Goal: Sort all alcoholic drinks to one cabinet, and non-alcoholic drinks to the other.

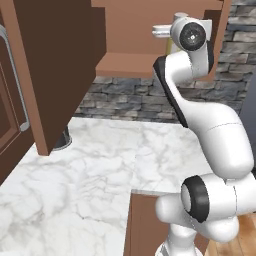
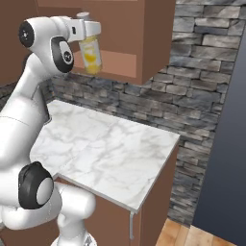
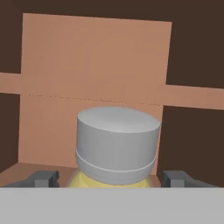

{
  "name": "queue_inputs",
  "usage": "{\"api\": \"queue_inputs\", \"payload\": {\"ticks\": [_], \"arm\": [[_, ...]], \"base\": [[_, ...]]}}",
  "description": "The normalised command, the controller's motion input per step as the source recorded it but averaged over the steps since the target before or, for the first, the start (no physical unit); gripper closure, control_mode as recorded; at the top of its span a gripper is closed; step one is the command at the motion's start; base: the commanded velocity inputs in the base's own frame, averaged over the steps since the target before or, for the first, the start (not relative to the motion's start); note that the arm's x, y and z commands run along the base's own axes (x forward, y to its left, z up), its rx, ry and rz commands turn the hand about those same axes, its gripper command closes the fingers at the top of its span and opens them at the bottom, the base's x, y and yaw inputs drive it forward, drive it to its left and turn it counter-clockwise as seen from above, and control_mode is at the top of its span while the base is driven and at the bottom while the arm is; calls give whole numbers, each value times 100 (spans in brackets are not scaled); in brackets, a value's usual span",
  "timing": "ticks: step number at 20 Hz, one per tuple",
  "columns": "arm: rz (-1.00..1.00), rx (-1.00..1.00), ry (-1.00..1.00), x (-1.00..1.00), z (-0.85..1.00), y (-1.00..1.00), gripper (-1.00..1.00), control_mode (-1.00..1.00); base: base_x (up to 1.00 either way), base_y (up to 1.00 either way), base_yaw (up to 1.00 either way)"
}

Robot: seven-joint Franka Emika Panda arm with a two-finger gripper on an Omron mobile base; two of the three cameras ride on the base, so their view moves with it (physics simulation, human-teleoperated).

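1. Yellow juice bottle (image 2: 91, 55) with a pale grey cap (image 3: 117, 142) is held up in the gripper, slightly tilted, at the front of the open upper cabinet (image 2: 144, 48).
2. End effector (image 3: 111, 179) is up at the cabinet mouth with its two dark fingertips (image 3: 43, 178) spread wide, one on each side of the bottle just below the cap, holding it.
3. From the right base view the white hand reaches in from the left at cap height, and the bottle's yellow body hangs below it against the brown shelf.
4. From the left base view the arm's wrist covers most of the bottle; only a thin yellow strip (image 1: 169, 47) shows beside the hand.
5. Brown cabinet door (image 1: 55, 70) stands swung open on the left of the left base view, with a dark round object (image 1: 64, 138) partly hidden behind its lower edge on the table.
6. White marble table (image 2: 115, 149) lies below the cabinet, backed by a grey stone wall (image 2: 202, 72).
7. Behind the bottle, the hand view shows the cabinet's lighter brown back panel (image 3: 96, 65).
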Motion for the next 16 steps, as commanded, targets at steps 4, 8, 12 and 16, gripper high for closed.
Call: {"api": "queue_inputs", "payload": {"ticks": [4,8,12,16], "arm": [[-2,0,0,34,0,-8,100,-100],[-3,0,0,32,0,-2,100,-100],[-8,0,0,33,0,-1,100,-100],[-8,0,0,36,0,-7,100,-100]], "base": [[0,0,0],[0,0,0],[0,0,0],[0,0,0]]}}
